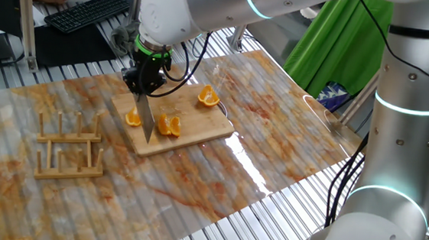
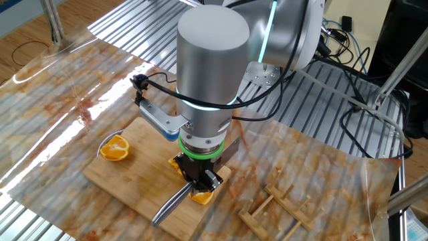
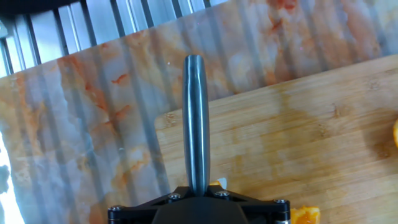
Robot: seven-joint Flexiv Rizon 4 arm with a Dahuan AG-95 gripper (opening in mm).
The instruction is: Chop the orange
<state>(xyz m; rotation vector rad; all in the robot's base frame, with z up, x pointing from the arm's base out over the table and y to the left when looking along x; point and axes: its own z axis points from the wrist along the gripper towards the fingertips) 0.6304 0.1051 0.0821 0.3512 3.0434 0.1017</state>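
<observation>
The tabletop (image 1: 289, 141) carries the board (image 1: 198, 130), my landmark, so cuts land on wood and not on the sheet. A rack (image 1: 66, 148) stands off the board's edge, out of my way. My tool (image 1: 147, 84) is clamped on the knife (image 1: 146, 118), pointing down over the board so the blade meets it edge-first. The orange (image 1: 160, 123) lies in wedges mid-board on either side of the blade. One rounder half (image 1: 209, 96) waits at the board's far corner.
</observation>
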